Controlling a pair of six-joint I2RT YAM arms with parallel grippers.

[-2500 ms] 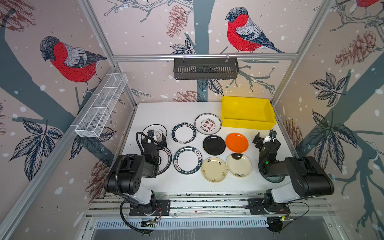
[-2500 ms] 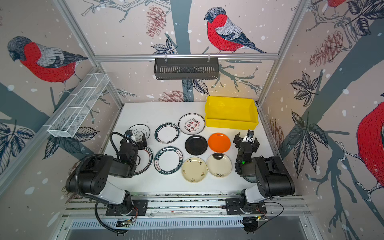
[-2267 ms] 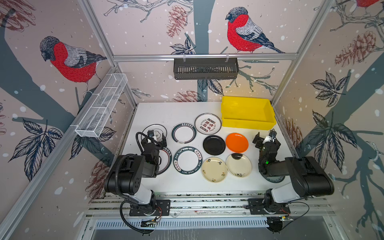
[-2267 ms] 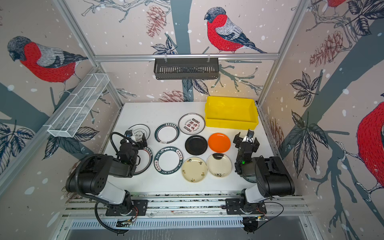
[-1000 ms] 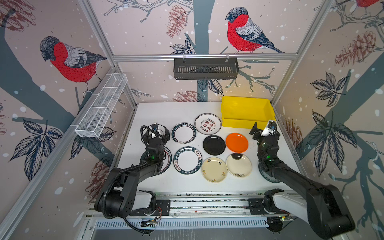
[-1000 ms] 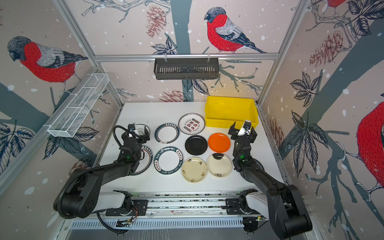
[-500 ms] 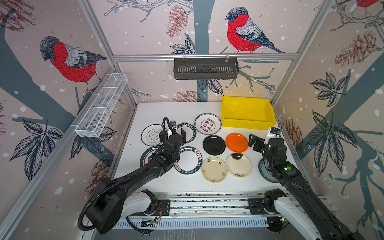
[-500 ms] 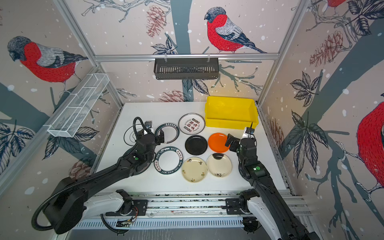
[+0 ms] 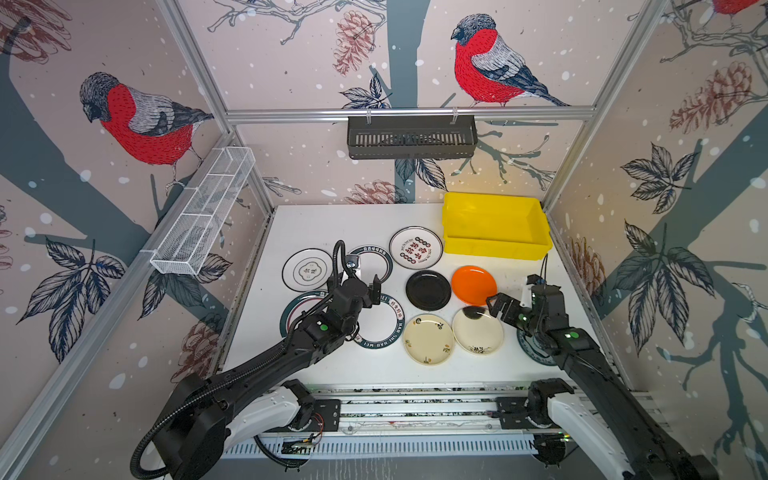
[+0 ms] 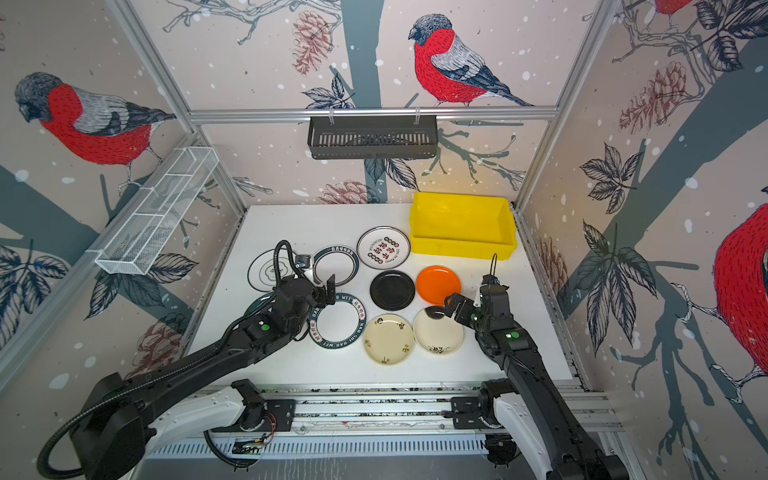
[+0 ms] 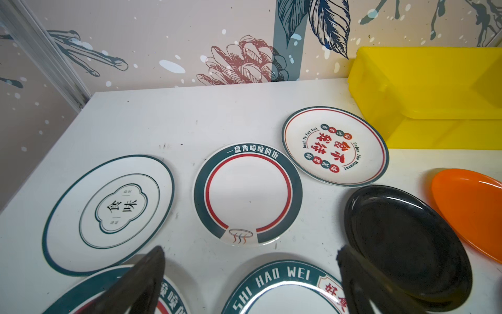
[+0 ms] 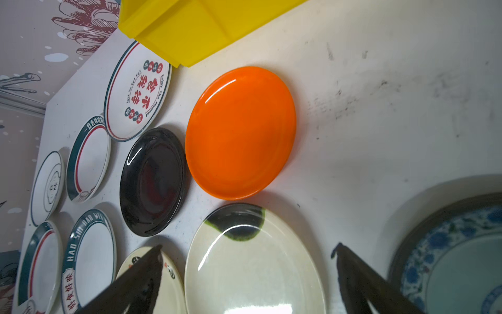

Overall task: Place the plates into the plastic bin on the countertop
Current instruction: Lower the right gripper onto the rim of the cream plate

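The bin (image 9: 494,248) is set at the countertop's (image 9: 316,224) far right corner, its bare floor shown. The plates (image 9: 428,289) are laid before it. The left gripper (image 11: 250,252) and right gripper (image 12: 247,247) are held spread wide above them.

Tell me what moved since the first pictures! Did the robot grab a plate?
The left gripper reached forward from its folded spot to hang over the green-rimmed plates; the right gripper reached out over the cream plate beside the orange plate. Both are open and hold nothing. No plate moved, and the yellow bin stayed empty.
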